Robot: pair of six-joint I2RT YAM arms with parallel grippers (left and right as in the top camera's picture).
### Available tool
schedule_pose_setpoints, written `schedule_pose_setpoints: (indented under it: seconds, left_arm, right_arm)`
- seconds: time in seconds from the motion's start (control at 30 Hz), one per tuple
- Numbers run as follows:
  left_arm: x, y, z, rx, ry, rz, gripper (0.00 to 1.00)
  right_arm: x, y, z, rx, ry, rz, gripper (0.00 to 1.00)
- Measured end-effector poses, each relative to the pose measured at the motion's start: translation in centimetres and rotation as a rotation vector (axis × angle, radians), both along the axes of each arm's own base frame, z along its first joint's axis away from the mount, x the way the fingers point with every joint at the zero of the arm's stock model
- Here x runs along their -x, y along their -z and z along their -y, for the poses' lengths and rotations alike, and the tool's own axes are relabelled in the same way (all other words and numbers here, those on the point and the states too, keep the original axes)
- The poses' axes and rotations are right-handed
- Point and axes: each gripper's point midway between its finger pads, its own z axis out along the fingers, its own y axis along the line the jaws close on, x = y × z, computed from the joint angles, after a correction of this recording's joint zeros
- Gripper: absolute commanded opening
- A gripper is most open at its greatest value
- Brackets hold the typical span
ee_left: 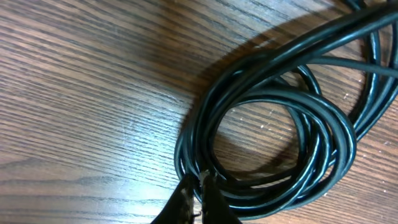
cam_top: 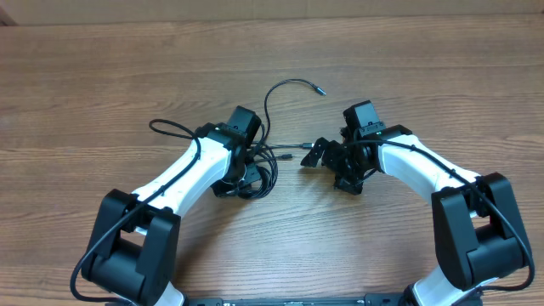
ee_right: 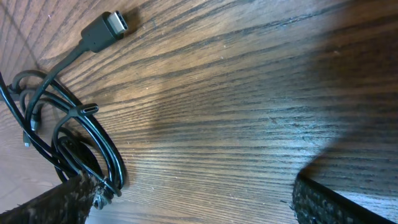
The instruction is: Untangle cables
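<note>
The black cables [cam_top: 265, 170] lie coiled at the table's middle, partly under my left wrist. One loose end arcs away to a small plug [cam_top: 321, 90]. In the left wrist view the coil [ee_left: 292, 124] fills the right side, and my left gripper [ee_left: 200, 180] is shut with its tips just above the coil's near edge. My left gripper's fingers are hidden in the overhead view. My right gripper [cam_top: 327, 155] is open and empty [ee_right: 196, 186]. A cable bundle [ee_right: 93, 143] lies a little beyond its left finger, and a USB-C plug [ee_right: 102, 30] rests further off.
The wooden table [cam_top: 102, 76] is bare around the arms. A thicker black wire [cam_top: 170, 127] loops from the left arm. A second small plug [cam_top: 304, 146] lies between the two grippers.
</note>
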Motion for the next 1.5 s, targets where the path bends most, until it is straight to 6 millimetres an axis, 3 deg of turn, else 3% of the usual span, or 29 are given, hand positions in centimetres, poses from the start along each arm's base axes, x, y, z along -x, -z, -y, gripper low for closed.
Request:
schedule_pose_setpoints:
  seconds: [0.07, 0.1, 0.17, 0.23, 0.3, 0.37, 0.5, 0.87, 0.97, 1.13, 1.17, 1.23, 1.33, 1.47, 1.5]
  left_arm:
    - [0.2, -0.2, -0.3, 0.086, -0.001, -0.050, 0.17]
    - [0.3, -0.2, -0.7, 0.094, -0.014, -0.061, 0.18]
    - [2.1, -0.5, -3.4, 0.067, -0.063, -0.168, 0.19]
    - [1.5, -0.4, -4.3, 0.074, -0.085, -0.153, 0.23]
    - [0.7, -0.4, -3.8, 0.088, -0.077, -0.121, 0.28]
    - [0.3, -0.4, -3.2, 0.097, -0.079, -0.099, 0.33]
    - [0.0, -0.4, -3.1, 0.100, -0.093, -0.089, 0.36]
    - [-1.0, 0.5, -0.6, 0.183, -0.090, -0.027, 0.33]
    - [-0.8, 0.5, -0.1, 0.181, -0.076, -0.029, 0.32]
    - [-0.4, 0.8, -0.1, 0.174, -0.071, -0.037, 0.29]
    - [0.0, 1.2, -0.3, 0.168, -0.071, -0.042, 0.13]
    - [-0.2, 1.6, -0.2, 0.173, -0.072, -0.026, 0.04]
    - [-0.5, 1.6, -0.2, 0.173, -0.072, -0.012, 0.04]
    - [-0.4, 1.6, -0.4, 0.172, -0.079, -0.022, 0.13]
    - [-0.4, 1.6, -0.5, 0.172, -0.080, -0.022, 0.08]
  right_arm:
    - [-0.6, -0.2, -0.3, -0.013, -0.002, 0.029, 0.95]
    - [-1.5, -0.5, -0.7, -0.038, -0.005, 0.068, 0.83]
    - [-1.6, -1.2, -2.2, -0.133, -0.019, 0.067, 0.44]
    - [-1.2, -1.7, -4.2, -0.179, -0.042, 0.068, 0.07]
    - [-0.2, -1.9, -6.3, -0.191, -0.057, 0.047, 0.09]
    - [1.0, -2.0, -8.3, -0.201, -0.056, 0.017, 0.24]
    - [1.4, -1.4, -9.3, -0.138, -0.014, 0.023, 0.38]
    - [1.1, -0.9, -12.6, -0.056, -0.009, 0.174, 0.38]
    - [1.2, 0.3, -12.4, -0.035, -0.001, 0.157, 0.33]
    - [1.2, 0.5, -12.4, -0.030, 0.012, 0.150, 0.33]
    - [1.2, 0.5, -12.3, -0.030, 0.012, 0.150, 0.33]
    - [1.2, 0.5, -12.4, -0.030, 0.012, 0.150, 0.33]
    - [1.2, 0.5, -12.3, -0.029, 0.012, 0.150, 0.34]
    - [1.2, 0.5, -12.4, -0.030, 0.012, 0.151, 0.34]
    - [1.2, 0.5, -12.3, -0.030, 0.012, 0.150, 0.34]
